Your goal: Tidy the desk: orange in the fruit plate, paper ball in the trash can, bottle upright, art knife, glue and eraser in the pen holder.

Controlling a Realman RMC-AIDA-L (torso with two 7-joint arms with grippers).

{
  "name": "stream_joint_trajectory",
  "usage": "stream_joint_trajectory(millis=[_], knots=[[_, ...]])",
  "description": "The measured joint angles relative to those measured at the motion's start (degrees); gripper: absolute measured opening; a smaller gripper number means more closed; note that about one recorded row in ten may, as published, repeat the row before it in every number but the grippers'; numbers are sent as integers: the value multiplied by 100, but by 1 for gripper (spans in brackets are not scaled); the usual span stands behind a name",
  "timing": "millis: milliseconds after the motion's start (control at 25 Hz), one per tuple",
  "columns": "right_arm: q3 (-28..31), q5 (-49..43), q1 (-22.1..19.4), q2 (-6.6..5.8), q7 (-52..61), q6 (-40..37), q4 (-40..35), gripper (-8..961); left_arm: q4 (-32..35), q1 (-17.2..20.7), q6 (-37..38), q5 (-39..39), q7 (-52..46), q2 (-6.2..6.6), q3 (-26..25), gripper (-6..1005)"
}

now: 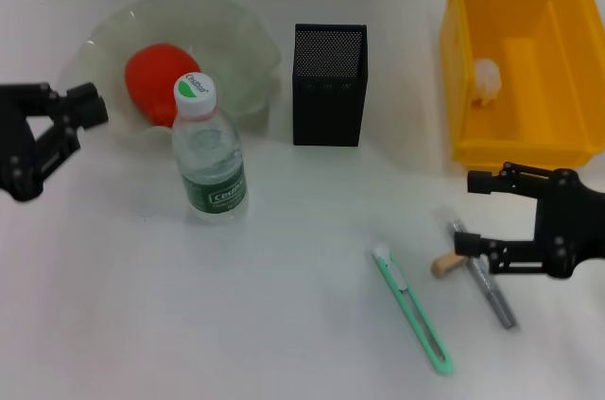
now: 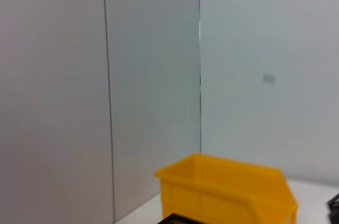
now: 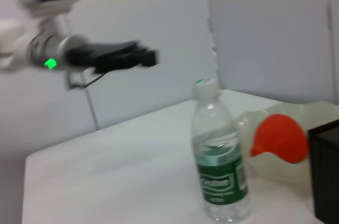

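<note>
My right claw (image 1: 465,213) hangs wide over the glue (image 1: 483,275) and eraser (image 1: 446,264); I should centre on one, then descend squarely.

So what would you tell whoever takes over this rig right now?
Left claw: nearly shut, empty, parked beside the fruit plate.
Right claw: open, straddling the glue and a grey pen-like tool on the table.
Done: orange in the plate, paper ball in the yellow bin, bottle upright.
Left: green art knife and glue into the black pen holder. I can't pick out an eraser.
</note>
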Motion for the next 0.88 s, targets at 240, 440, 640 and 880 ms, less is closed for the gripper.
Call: stream_joint_trajectory(millis=[240,440,640,880], knots=[[-584,-527,124,-3,2098,73,-1706,843,-1721,-148,733,-60,1328,-3,-81,220],[-1837,-1706,579,4,4312,363,-2883,841,-2516,-248,653,219,2385,-16,417,368],[-3372,-3184,1168,-3,6411,444,-3485,840,-2810,-280,512,221,2556,-20,514,519],[-4460,-3937,1566,4,7917,698,-3574,835,-3038,-394,372,222,2559,-13,524,717]])
